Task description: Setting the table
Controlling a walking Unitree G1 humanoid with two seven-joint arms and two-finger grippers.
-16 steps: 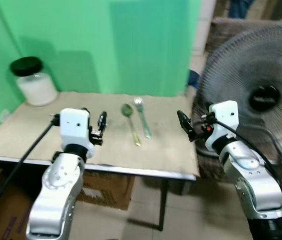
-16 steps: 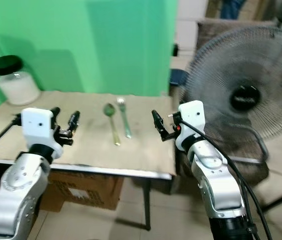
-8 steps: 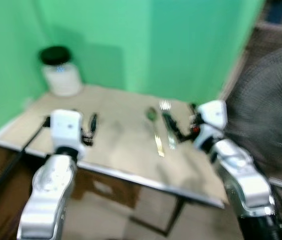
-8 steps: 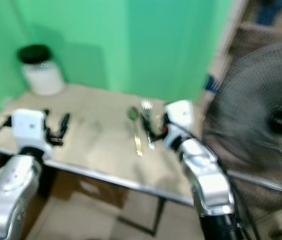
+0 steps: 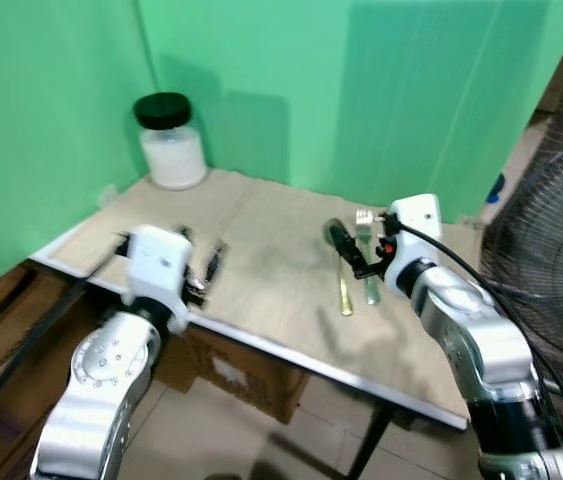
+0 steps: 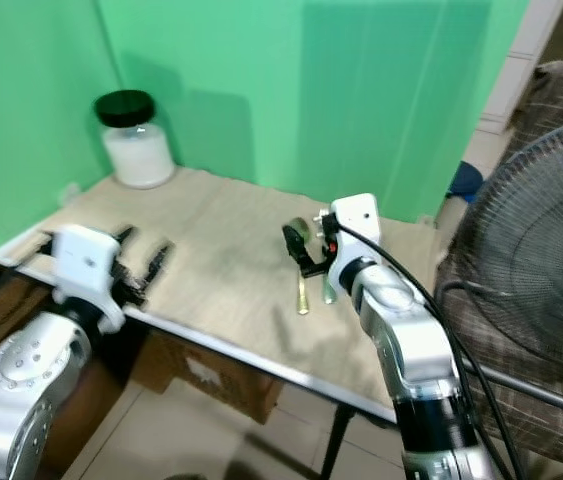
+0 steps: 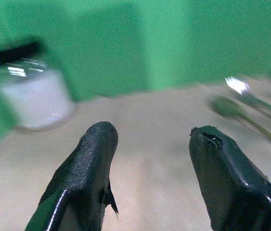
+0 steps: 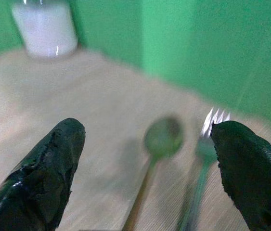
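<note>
My right gripper (image 8: 147, 159), spread wide and empty above the brass-handled spoon (image 6: 303, 288) beside the steel fork (image 6: 327, 287), might nudge both askew.

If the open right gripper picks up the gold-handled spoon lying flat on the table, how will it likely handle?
The gold-handled metal spoon looks thin, so probably stiff and light. Lying flat on the beige table covering, it may be hard for the right gripper to get under. Its smooth handle could slip.
</note>
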